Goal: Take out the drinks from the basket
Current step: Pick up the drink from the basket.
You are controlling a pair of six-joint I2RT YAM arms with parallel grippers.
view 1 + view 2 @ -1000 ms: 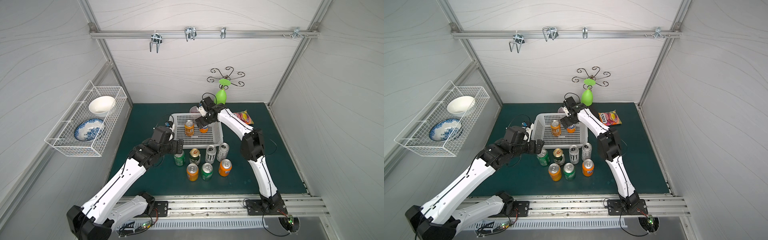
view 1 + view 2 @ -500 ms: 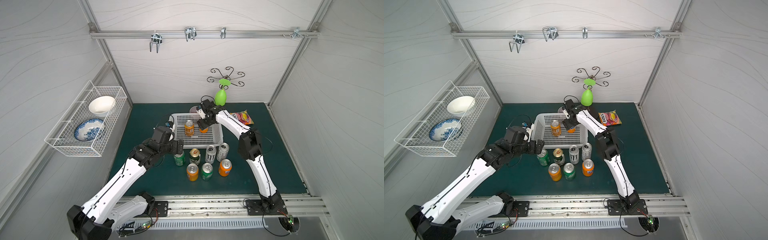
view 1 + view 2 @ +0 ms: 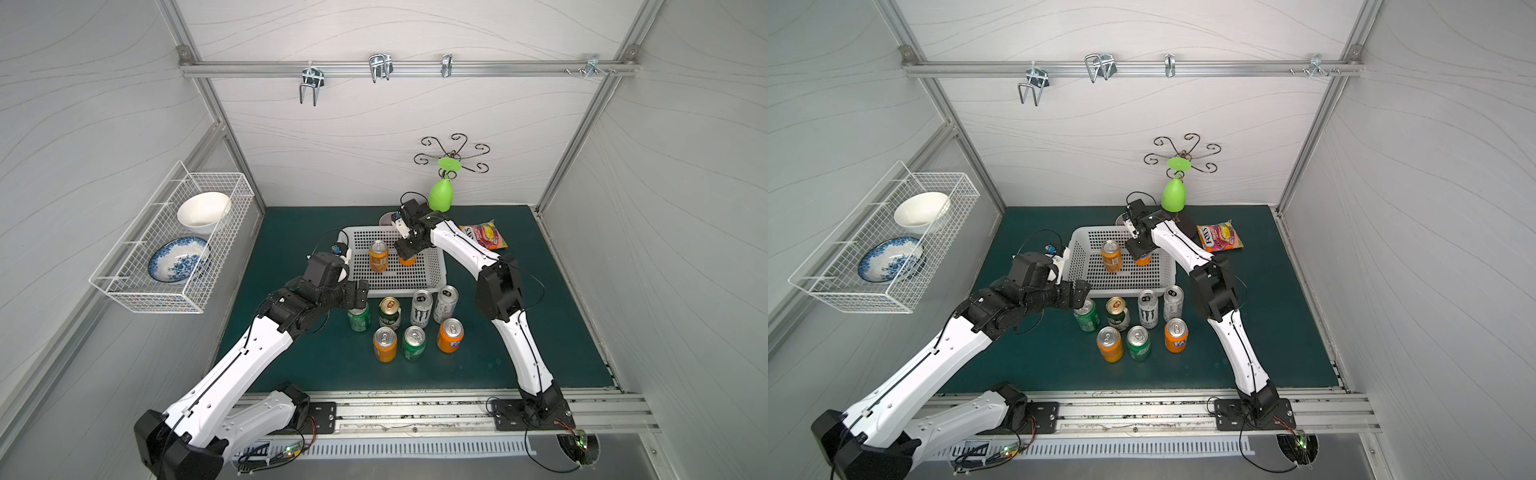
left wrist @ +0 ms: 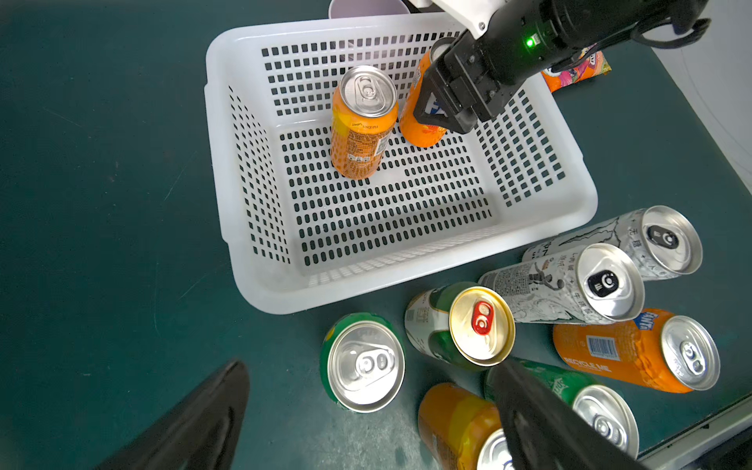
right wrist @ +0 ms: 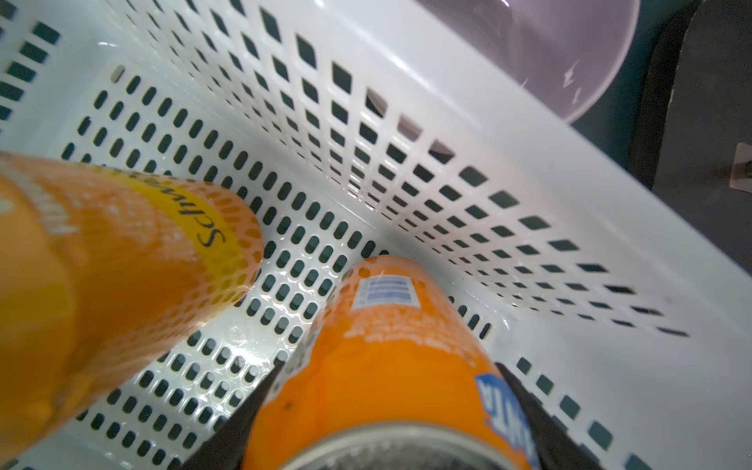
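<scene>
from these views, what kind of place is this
Likely a lab robot cell dressed as a kitchen corner, not a home: white panel walls in an aluminium frame, two robot arms bolted to a rail, and props like cans, a basket and a rack of bowls.

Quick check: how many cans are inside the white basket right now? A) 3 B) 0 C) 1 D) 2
D: the basket holds two cans, a free orange can standing upright and a second orange can between the fingers of the right gripper.
</scene>
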